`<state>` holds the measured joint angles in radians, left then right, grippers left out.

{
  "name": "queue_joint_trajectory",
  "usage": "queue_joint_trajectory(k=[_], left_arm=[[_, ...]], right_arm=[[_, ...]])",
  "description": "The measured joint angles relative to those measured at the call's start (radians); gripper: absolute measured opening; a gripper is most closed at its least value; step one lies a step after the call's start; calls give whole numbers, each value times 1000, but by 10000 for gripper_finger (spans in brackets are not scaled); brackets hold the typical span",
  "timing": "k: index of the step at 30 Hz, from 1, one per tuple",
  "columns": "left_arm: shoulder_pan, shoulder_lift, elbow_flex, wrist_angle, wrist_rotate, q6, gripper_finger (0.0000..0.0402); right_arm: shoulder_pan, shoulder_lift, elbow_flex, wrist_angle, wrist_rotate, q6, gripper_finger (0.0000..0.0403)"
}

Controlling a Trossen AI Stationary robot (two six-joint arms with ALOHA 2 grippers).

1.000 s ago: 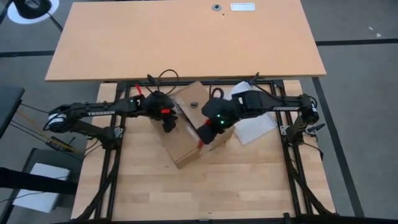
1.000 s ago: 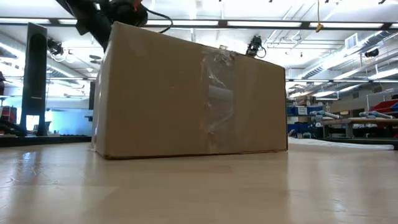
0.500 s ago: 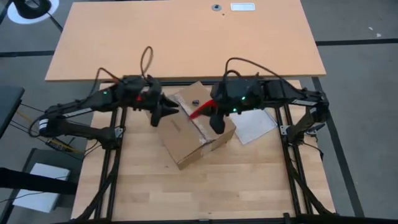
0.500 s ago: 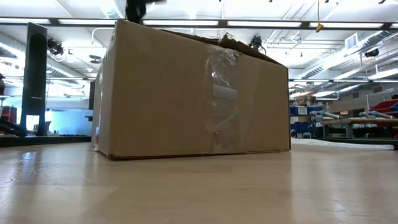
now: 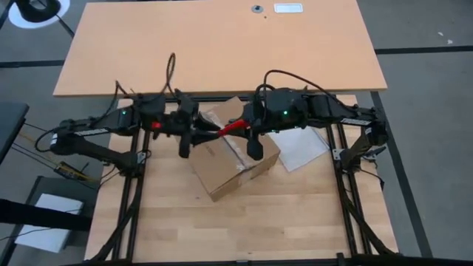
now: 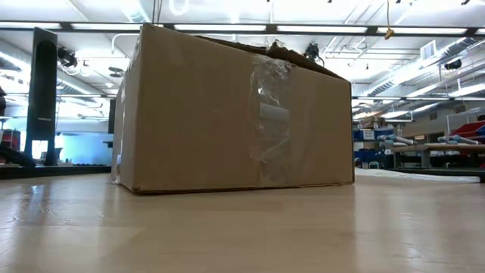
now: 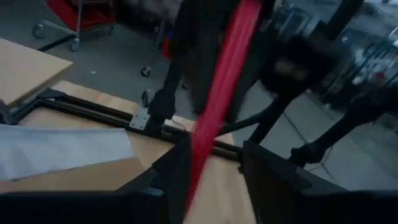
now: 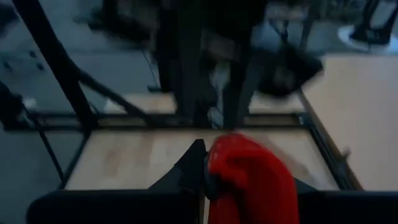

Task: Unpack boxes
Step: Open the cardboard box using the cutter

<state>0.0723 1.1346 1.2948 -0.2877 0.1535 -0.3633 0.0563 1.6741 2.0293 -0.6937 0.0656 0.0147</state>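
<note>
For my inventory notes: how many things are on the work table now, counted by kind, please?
Cardboard carton: 1
Red strip-shaped item, held between the left gripper and the right gripper: 1
White flat sheet beside the carton: 1
Total: 3

Overhead view evenly lit, soft shadows. Low view backlit by ceiling strip lights (image 6: 227, 29) along top, glare on tape (image 6: 269, 114). Both wrist views dim, motion-blurred.
</note>
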Motion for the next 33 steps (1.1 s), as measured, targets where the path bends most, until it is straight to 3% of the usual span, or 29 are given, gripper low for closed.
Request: queue_joint_trajectory(k=[7,13,18,21,27,33], left_arm=[[-57,43,3,-7,-101,34,156],[-60,54,3,-7,-108,46,152],[-60,68,3,-6,-108,46,84],[-61,70,3,-13,-96,47,31],[-105,14,3,-215,-90,-70,32],[-238,-40,3,-576,-90,-277,32]], right_arm=[[0,5,-1,19,-37,3,58],[-7,4,-1,49,-48,4,58],[-19,4,-1,59,-81,19,61],[-21,4,-1,60,-81,42,98],[-20,-26,-1,-33,-83,37,180],[-19,-87,0,-206,-88,45,213]])
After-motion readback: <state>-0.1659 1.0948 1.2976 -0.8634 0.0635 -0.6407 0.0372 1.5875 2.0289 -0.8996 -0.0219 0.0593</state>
